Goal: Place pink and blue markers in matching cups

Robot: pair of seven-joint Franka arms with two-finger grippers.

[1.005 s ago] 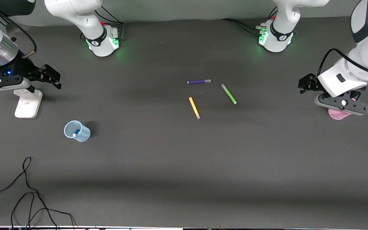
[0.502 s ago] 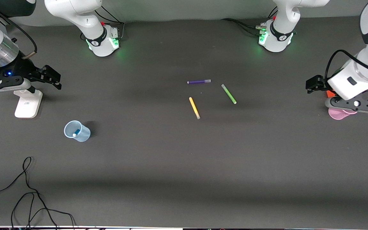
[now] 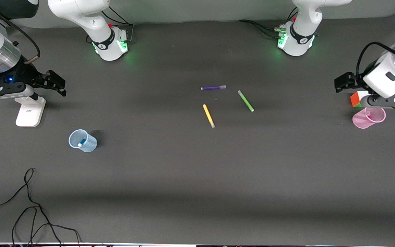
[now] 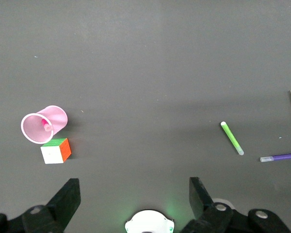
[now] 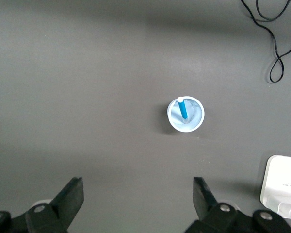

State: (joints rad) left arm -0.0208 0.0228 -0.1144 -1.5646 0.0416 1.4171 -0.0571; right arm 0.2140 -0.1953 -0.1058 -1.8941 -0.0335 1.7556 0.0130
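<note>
The pale pink cup [image 3: 369, 118] stands near the left arm's end of the table, and the pink marker [image 4: 47, 127] stands inside it. In the left wrist view the cup [image 4: 53, 118] is beside a colour cube. My left gripper [image 3: 387, 102] is up in the air over the cube, open and empty [image 4: 134, 194]. The pale blue cup [image 3: 87, 142] stands toward the right arm's end with the blue marker [image 3: 80, 143] in it, white tip up [image 5: 183, 108]. My right gripper [image 3: 5, 91] waits in the air, open and empty [image 5: 138, 194].
A purple pen [image 3: 213, 87], a green pen [image 3: 245, 100] and a yellow pen [image 3: 208, 116] lie mid-table. A colour cube [image 3: 355, 99] sits by the pink cup. A white block [image 3: 29, 111] lies under the right gripper. A black cable [image 3: 29, 206] loops near the front edge.
My left gripper has moved off the pink cup toward the left arm's end of the table, uncovering the cup and the cube. The right arm has not moved.
</note>
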